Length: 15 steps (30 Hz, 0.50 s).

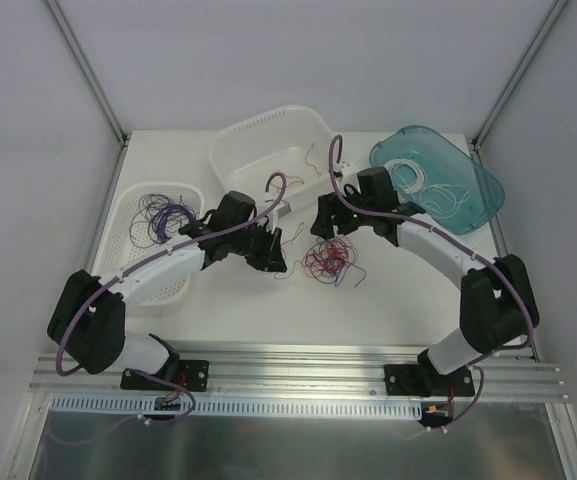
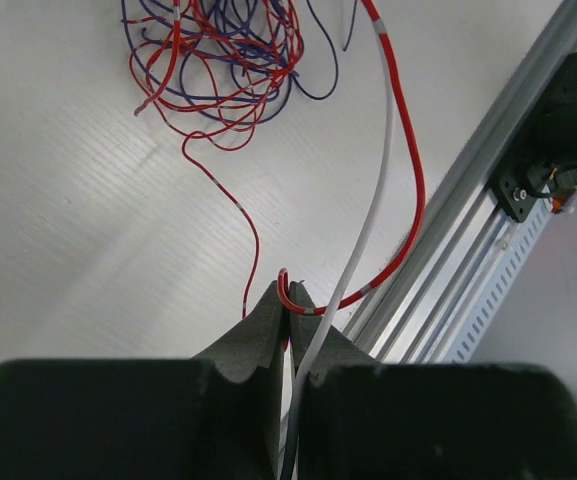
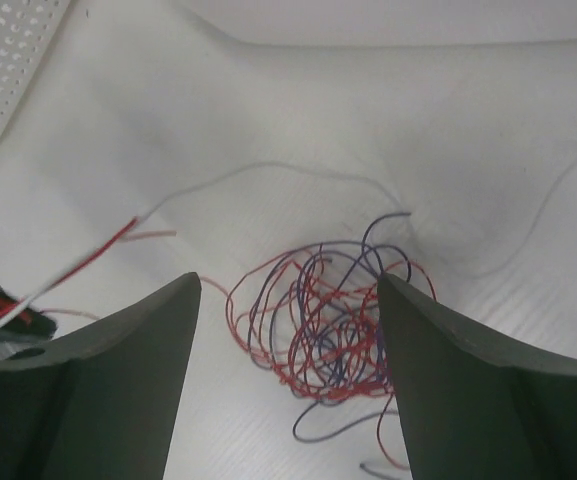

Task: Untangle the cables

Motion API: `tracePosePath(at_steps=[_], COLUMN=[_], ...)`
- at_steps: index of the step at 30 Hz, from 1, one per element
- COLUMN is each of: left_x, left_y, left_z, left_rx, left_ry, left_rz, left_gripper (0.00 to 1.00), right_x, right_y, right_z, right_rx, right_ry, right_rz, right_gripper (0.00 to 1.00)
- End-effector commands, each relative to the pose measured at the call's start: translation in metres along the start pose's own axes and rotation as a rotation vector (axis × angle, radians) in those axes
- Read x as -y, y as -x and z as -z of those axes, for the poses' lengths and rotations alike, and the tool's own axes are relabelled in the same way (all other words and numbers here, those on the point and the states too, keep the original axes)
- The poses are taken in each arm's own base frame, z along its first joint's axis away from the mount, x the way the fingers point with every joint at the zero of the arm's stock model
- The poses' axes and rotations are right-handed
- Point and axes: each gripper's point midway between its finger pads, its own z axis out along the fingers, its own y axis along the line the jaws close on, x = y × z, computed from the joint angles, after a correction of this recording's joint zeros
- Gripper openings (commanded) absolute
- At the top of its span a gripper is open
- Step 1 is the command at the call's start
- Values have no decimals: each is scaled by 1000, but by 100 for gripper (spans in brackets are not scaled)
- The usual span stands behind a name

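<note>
Pinching a red cable (image 2: 421,195) tight, the left gripper (image 2: 288,300) is sitting beside the tangle (image 3: 333,330) while the right gripper (image 3: 288,295) is hovering wide open above it.

- Tray (image 1: 126,235): white, perforated, well out to the left of the left gripper (image 1: 276,258).
- Basket (image 1: 243,145): white, just beyond both grippers.
- Bin (image 1: 473,200): clear teal, right of and beyond the right gripper (image 1: 321,226).
- Table (image 1: 268,315): white, beneath both grippers.
- Rail (image 1: 298,362): aluminium, along the near edge, behind both grippers.
</note>
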Motion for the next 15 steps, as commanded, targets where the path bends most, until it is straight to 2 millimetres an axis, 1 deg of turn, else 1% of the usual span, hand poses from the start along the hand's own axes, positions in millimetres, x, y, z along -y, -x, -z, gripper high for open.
tracePosePath(at_steps=[1,2,4,5,7,10,12,15], left_x=[28,30,33,35,38,41,42,41], left_y=[4,2,1,1,0,1,3,2], left_z=[16,18,21,25,29,33,35,36], left_rx=[32,32,34,43,48,57,65,68], left_ry=[-95,-100,-111,-115,-120,-125,-120,-112], left_rz=[-40,-43,-48,-54,-57,-57,-58,-54], left_gripper=[2,2,2,2,2,2,2,2], right_x=[-9,-14,-17,-18,-20,-29,-39,-48], right_y=[32,38,38,41,35,31,27,19], right_z=[-22,-25,-32,-36,-43,-44,-45,-42], right_rx=[133,159,173,193,192,189,175,156], right_ry=[95,134,165,178,203,264,332,393], right_rz=[94,106,116,130,150,187,201,203], right_gripper=[76,76,77,81,81,81,81,81])
